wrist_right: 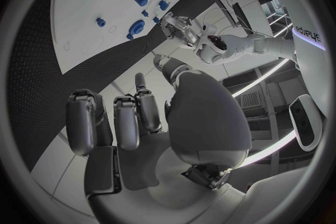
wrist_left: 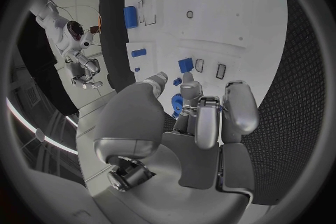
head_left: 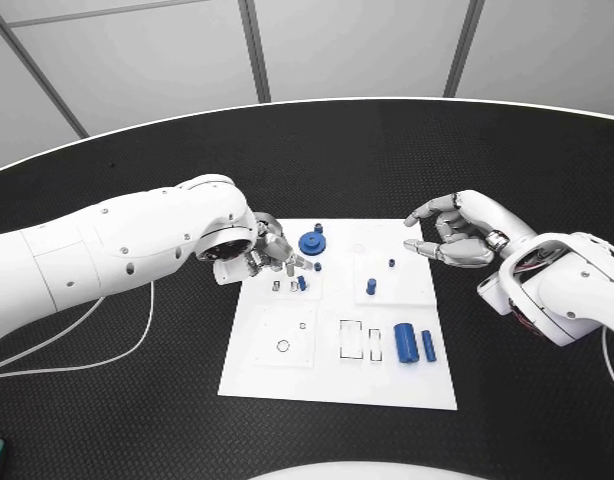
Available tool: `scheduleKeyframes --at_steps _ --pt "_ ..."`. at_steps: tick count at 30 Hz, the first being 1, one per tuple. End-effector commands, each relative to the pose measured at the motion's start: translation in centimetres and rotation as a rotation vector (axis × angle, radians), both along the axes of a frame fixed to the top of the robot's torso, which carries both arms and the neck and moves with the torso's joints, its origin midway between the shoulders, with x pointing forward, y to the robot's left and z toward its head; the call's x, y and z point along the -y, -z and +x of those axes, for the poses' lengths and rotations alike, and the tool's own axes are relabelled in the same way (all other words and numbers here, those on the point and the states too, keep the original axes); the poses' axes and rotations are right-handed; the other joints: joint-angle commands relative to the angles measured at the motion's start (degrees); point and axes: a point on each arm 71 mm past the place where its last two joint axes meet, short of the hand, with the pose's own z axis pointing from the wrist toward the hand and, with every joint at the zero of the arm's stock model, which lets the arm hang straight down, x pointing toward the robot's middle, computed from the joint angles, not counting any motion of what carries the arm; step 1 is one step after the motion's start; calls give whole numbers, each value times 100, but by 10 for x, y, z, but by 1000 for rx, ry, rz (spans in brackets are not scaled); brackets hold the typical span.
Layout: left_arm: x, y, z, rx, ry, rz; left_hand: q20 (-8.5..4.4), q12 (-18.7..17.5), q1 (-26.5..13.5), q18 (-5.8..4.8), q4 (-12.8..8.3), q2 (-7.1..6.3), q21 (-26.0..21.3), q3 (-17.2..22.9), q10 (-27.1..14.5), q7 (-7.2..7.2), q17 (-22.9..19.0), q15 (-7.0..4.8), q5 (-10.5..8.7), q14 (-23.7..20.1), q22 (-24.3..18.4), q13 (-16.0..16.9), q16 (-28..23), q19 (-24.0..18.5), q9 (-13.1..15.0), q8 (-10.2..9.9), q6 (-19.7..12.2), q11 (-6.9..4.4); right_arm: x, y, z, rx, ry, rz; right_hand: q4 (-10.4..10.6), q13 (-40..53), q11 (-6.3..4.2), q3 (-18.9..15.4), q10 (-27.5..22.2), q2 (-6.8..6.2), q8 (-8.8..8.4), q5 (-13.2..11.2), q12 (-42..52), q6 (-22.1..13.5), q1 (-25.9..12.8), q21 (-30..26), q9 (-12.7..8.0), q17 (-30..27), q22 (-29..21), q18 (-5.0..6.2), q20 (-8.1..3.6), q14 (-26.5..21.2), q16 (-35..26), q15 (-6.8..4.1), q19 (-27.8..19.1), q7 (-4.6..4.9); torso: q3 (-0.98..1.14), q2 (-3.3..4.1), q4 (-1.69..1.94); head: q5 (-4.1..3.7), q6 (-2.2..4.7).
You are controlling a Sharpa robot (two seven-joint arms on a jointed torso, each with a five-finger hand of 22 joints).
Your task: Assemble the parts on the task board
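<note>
Hiding board's edge parts, left robot hand (head_left: 264,255)

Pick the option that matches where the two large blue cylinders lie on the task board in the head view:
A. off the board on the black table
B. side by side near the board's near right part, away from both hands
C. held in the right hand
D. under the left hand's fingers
B: the two large blue cylinders lie side by side on the task board, with the left hand and right hand both farther up.
</note>
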Motion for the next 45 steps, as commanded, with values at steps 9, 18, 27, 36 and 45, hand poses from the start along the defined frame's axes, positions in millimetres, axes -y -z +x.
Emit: scheduleKeyframes --at_steps 9,18,27,36,45 --pt "5 2 5 -9 14 20 -22 -4 -31 -71 -1 15 25 -20 -35 -22 1338 -45 -14 540 17 -30 42 13 10 23 -27 -21 -1 0 0 0 -2 1 29 578 -51 3 -8 -19 25 11 14 52 8 -32 -9 1030 831 28 -46 501 -35 -36 268 -1 -1 7 0 -22 -45" --pt "7 3 7 -13 18 30 -23 -8 -23 -72 -2 19 27 -17 -44 -22 1341 -46 -14 541 20 -40 43 13 12 26 -33 -21 -2 0 0 0 -4 2 29 578 -51 3 -8 -19 25 11 14 52 8 -32 -9 1030 831 28 -46 501 -35 -36 268 -1 3 5 4 -38 -73" --pt "9 4 9 -17 30 45 -24 -11 -10 -73 -2 31 31 -9 -56 -21 1341 -46 -15 541 27 -49 43 15 16 30 -42 -21 -3 0 0 -2 -4 1 29 578 -51 3 -8 -19 25 11 14 52 8 -32 -9 1030 831 28 -46 501 -35 -36 268 -1 -1 2 6 -39 -103" --pt "10 5 10 -22 47 64 -24 -11 1 -73 -3 39 29 -4 -62 -21 1345 -47 -14 542 24 -52 45 14 18 33 -49 -21 -3 0 0 -3 -5 1 38 575 -53 5 -6 -27 28 38 12 54 4 -34 -15 1029 830 28 -51 501 -36 -39 268 -3 3 7 7 -47 -130" --pt "12 8 9 -32 66 80 -24 -10 6 -73 -4 41 29 -2 -63 -21 1347 -47 -14 542 23 -52 46 13 19 34 -51 -21 -4 0 1 -4 -6 0 38 575 -53 5 -6 -27 28 38 12 54 4 -34 -15 1029 830 28 -51 501 -36 -39 268 -3 0 0 9 -50 -168"
